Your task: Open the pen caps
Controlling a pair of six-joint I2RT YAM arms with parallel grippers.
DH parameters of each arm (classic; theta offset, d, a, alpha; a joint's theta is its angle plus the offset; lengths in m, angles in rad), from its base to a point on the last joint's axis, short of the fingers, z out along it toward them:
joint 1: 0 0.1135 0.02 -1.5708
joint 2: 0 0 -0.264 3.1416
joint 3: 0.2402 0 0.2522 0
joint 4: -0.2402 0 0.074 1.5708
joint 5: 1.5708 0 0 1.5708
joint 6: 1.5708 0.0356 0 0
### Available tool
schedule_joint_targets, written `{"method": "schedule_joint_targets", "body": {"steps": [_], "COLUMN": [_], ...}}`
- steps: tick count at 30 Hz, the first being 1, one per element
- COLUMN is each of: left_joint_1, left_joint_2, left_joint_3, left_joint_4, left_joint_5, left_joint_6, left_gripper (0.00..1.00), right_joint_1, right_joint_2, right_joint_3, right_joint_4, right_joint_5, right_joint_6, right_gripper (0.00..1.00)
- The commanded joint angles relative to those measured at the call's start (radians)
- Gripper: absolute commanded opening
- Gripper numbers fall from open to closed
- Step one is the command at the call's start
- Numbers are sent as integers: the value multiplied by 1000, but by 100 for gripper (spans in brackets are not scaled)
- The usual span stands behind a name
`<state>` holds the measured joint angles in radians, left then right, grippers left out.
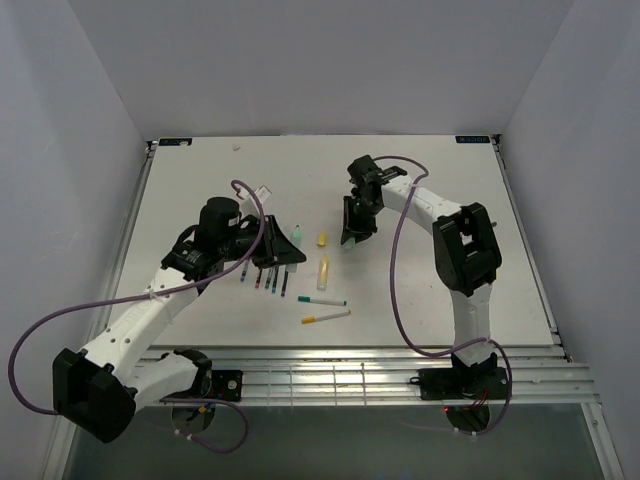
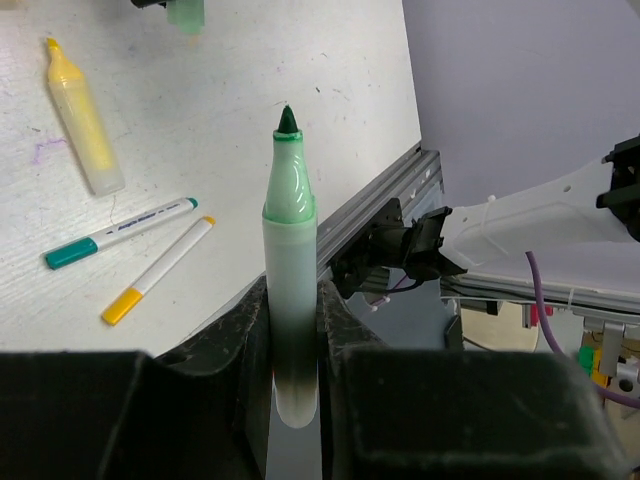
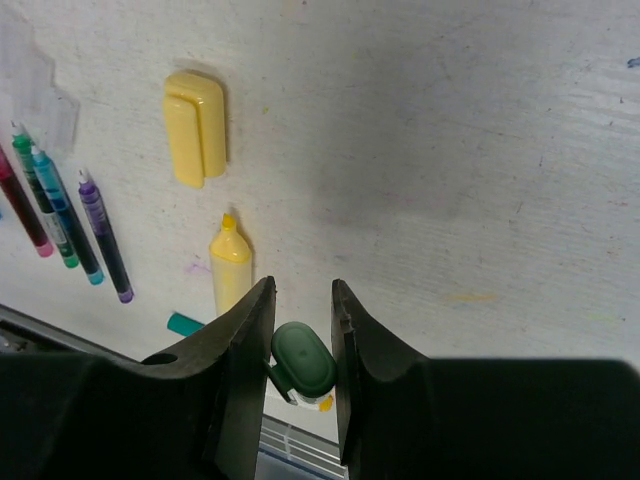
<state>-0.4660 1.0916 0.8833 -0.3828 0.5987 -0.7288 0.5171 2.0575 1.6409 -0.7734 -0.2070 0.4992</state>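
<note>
My left gripper [image 2: 292, 335] is clamped on the barrel of the pale-green highlighter [image 2: 288, 250]. It runs straight up the middle of the left wrist frame, with its bare green tip at the top. My right gripper [image 3: 302, 310] pinches one green cap [image 3: 304, 362] at the lower centre of the right wrist frame, end-on to the camera.

One yellow highlighter [image 3: 230, 268] lies uncapped on the table [image 3: 480, 150], tip toward the frame's top. One yellow cap [image 3: 195, 130] lies apart above it. Four slim dark pens [image 3: 65, 215] lie side by side at the left edge, slanting.

At the left of the left wrist frame, a teal-capped white pen [image 2: 120, 232] and a yellow-capped white pen [image 2: 158, 270] lie nearly parallel, caps toward the lower left.
</note>
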Motion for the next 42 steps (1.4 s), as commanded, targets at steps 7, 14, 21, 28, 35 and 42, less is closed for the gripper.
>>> {"method": "schedule_joint_targets", "body": {"steps": [7, 14, 21, 28, 35, 42], "left_joint_1": [3, 3, 3, 3, 3, -5], "left_joint_2": [-116, -168, -193, -210, -200, -151], "left_joint_3": [-56, -102, -130, -139, -133, -118], "left_joint_4": [-50, -56, -57, -61, -71, -77], "left_joint_5": [-28, -27, 0, 6, 9, 3], "left_joint_6": [-6, -17, -21, -24, -18, -9], "left_gripper": [0, 0, 0, 0, 0, 0], "right_joint_1": [32, 31, 38, 43, 44, 43], "right_joint_2": [82, 153, 204, 217, 224, 204], "right_joint_3": [108, 187, 235, 226, 234, 246], "right_joint_4": [-32, -38, -64, -58, -58, -49], "right_joint_5": [113, 130, 115, 110, 106, 103], "right_joint_6": [27, 32, 38, 42, 39, 27], "right_gripper": [10, 14, 24, 29, 41, 48]}}
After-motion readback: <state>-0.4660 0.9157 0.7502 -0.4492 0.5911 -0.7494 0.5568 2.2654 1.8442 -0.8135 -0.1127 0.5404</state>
